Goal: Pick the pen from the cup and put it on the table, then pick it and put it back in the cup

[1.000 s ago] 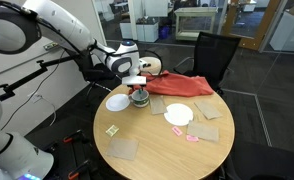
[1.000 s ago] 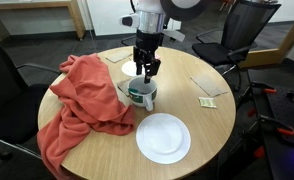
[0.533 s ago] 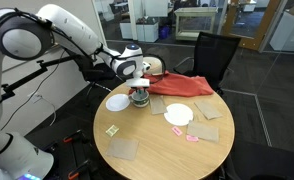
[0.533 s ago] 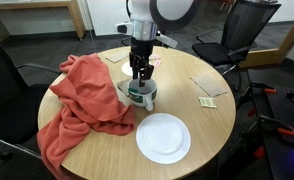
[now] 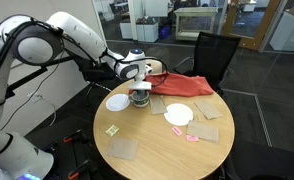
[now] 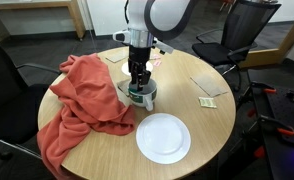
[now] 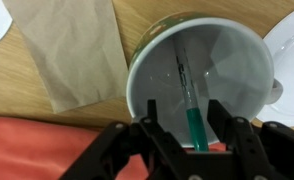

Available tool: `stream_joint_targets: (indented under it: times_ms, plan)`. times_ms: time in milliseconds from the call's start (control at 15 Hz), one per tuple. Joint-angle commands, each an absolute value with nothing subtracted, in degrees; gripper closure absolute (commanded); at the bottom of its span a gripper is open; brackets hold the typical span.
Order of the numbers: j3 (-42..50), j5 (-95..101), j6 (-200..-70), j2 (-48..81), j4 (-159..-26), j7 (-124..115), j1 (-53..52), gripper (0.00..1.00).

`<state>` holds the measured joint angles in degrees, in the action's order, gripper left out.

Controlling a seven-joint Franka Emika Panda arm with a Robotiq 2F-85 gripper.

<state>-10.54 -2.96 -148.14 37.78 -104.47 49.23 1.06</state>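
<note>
The cup (image 7: 145,62), dark green with a pale inside, stands on the wooden table (image 5: 157,145) between the red cloth and a white plate; it shows in both exterior views (image 5: 140,99) (image 6: 144,97). The pen (image 7: 193,118), thin with a green upper end, leans inside the cup. My gripper (image 7: 184,108) hangs straight above the cup (image 5: 139,88) (image 6: 138,80). Its fingers (image 7: 153,112) stand on either side of the pen's green end, with a gap on the one side. The pen is too small to make out in the exterior views.
A red cloth (image 6: 82,95) lies crumpled beside the cup and hangs over the table edge. White plates (image 6: 163,137) (image 5: 118,102) and tan napkins (image 7: 72,50) (image 5: 124,149) lie around. Black chairs (image 5: 212,55) stand at the table.
My gripper has shifted sideways over the cup and dropped a little, so its fingers now straddle the pen's top. The cup and pen have not moved.
</note>
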Motion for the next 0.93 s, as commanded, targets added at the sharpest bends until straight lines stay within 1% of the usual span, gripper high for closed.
stream_joint_targets:
  times_ms: [0,200,267,333,400,467,600,667,733,800,867]
  plan:
    - [-12.0,-2.1,-146.1,39.5,-101.9,49.1,2.2,0.42]
    - [-12.4,-2.2,-145.8,40.4,-101.4,49.3,2.3,0.43]
    - [-12.6,-2.2,-145.8,40.5,-101.5,49.4,2.4,0.51]
    - [-12.8,-2.3,-145.9,40.7,-101.6,49.5,2.6,0.67]
    - [-12.8,-2.2,-145.9,40.8,-101.7,49.5,2.6,0.72]
    - [-12.8,-2.2,-146.0,40.8,-101.8,49.4,2.7,0.81]
    - [-12.8,-2.2,-146.3,40.2,-102.5,49.4,2.8,0.95]
    - [-12.8,-2.2,-146.5,39.6,-103.0,49.2,2.8,1.0]
    - [-12.8,-2.2,-146.7,39.2,-103.4,49.2,2.9,1.0]
    - [-12.8,-2.2,-147.4,38.2,-104.5,49.0,2.8,0.96]
    - [-12.8,-2.1,-147.5,37.7,-104.7,48.9,2.8,0.96]
